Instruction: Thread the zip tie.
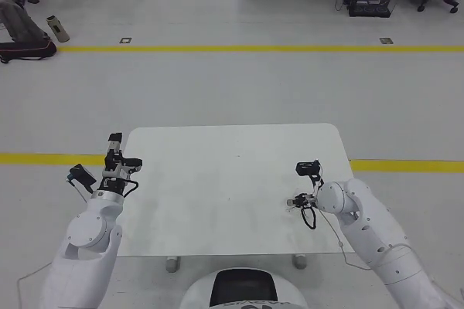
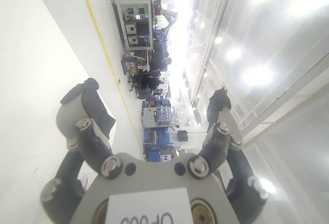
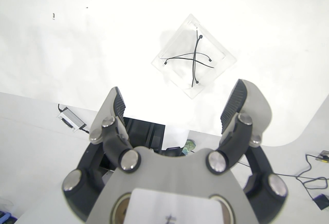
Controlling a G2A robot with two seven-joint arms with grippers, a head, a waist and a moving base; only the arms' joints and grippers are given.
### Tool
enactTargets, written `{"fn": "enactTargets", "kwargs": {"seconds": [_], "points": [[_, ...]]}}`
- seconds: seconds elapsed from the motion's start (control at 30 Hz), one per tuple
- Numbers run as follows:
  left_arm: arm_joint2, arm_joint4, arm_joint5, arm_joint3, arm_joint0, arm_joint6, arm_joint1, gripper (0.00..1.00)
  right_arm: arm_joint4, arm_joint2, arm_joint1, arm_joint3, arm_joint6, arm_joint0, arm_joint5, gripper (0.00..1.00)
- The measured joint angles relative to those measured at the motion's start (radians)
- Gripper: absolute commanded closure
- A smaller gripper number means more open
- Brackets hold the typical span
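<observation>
White table [image 1: 232, 193] under bright light in the top view: the left gripper [image 1: 117, 153] is at its left edge and the right gripper [image 1: 296, 202] over its right part, both too small there to judge. In the left wrist view the claw's fingers [image 2: 84, 106] are spread wide on nothing, pointing across a floor with a yellow line [image 2: 102, 42]. In the right wrist view the fingers [image 3: 118, 104] are likewise apart and empty. Ahead of them, untouched, a clear tray [image 3: 180, 37] on the table holds crossed black zip ties [image 3: 195, 55]. Their count is hard to tell.
</observation>
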Motion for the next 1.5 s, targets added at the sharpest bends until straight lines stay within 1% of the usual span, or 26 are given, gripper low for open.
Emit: {"fn": "enactTargets", "kwargs": {"seconds": [0.07,0.33,0.47,0.63,0.73,0.93,1.13,1.3,1.33,1.37,1.4,1.43,1.47,1.5], "points": [[0.000,0.000,0.000,0.000,0.000,0.000,0.000,0.00,0.001,-0.007,-0.002,0.012,-0.015,-0.001,-0.005,0.00],[0.000,0.000,0.000,0.000,0.000,0.000,0.000,0.00,0.001,-0.006,-0.002,0.012,-0.014,-0.001,-0.005,0.00],[0.000,0.000,0.000,0.000,0.000,0.000,0.000,0.00,-0.002,-0.009,-0.003,0.023,-0.051,-0.008,-0.013,0.00],[0.000,0.000,0.000,0.000,0.000,0.000,0.000,0.00,-0.002,-0.009,-0.003,0.022,-0.051,-0.008,-0.014,0.00],[0.000,0.000,0.000,0.000,0.000,0.000,0.000,0.00,-0.012,-0.012,-0.003,0.024,-0.083,-0.014,-0.036,0.00],[0.000,0.000,0.000,0.000,0.000,0.000,0.000,0.00,0.002,-0.008,-0.005,0.029,-0.086,-0.009,-0.051,0.00],[0.000,0.000,0.000,0.000,0.000,0.000,0.000,0.00,0.002,-0.008,-0.005,0.029,-0.087,-0.009,-0.052,0.00],[0.000,0.000,0.000,0.000,0.000,0.000,0.000,0.00,-0.001,0.005,-0.003,0.037,-0.127,-0.021,-0.066,0.00],[0.000,0.000,0.000,0.000,0.000,0.000,0.000,0.00,-0.005,0.009,-0.002,0.037,-0.127,-0.023,-0.071,0.04],[0.000,0.000,0.000,0.000,0.000,0.000,0.000,0.00,-0.010,0.011,-0.001,0.037,-0.125,-0.024,-0.074,0.19],[0.000,0.000,0.000,0.000,0.000,0.000,0.000,0.00,-0.015,0.013,-0.001,0.038,-0.124,-0.024,-0.077,0.47],[0.000,0.000,0.000,0.000,0.000,0.000,0.000,0.00,-0.018,0.013,0.000,0.039,-0.122,-0.025,-0.083,0.50],[0.000,0.000,0.000,0.000,0.000,0.000,0.000,0.00,-0.018,0.014,0.000,0.040,-0.121,-0.025,-0.090,0.51],[0.000,0.000,0.000,0.000,0.000,0.000,0.000,0.00,-0.016,0.015,0.000,0.041,-0.121,-0.025,-0.098,0.55]]}}
